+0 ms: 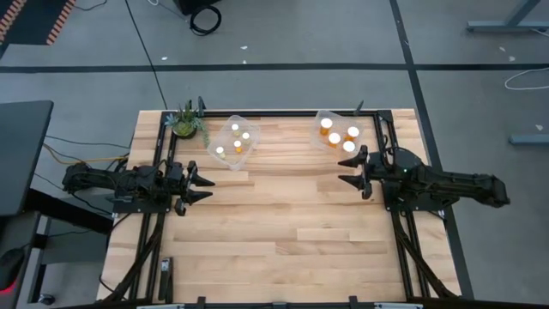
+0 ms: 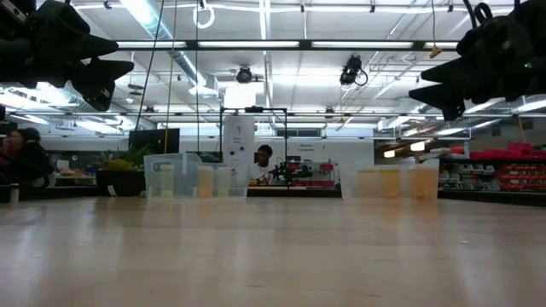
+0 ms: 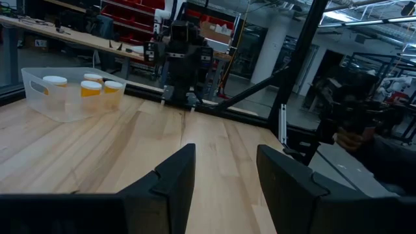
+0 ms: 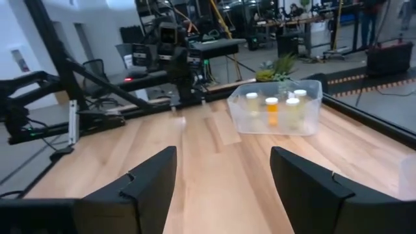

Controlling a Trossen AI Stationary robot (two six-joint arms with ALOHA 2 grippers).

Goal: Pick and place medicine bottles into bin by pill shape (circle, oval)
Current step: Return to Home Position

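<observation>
Several white-capped amber medicine bottles stand upright in two clear bins at the table's far side: the left bin point(image 1: 232, 142) and the right bin point(image 1: 339, 133). The left bin shows in the right wrist view point(image 4: 276, 107), the right bin in the left wrist view point(image 3: 71, 91). My left gripper point(image 1: 203, 183) is open and empty above the table's left side. My right gripper point(image 1: 350, 170) is open and empty above the right side, just near of the right bin. Both grippers hang high in the low view, left point(image 2: 107, 64) and right point(image 2: 435, 89).
A green potted plant point(image 1: 185, 122) stands at the far left corner beside the left bin. Black frame rails run along the table's left, right and far edges. The wooden tabletop point(image 1: 283, 223) between and in front of the grippers is bare.
</observation>
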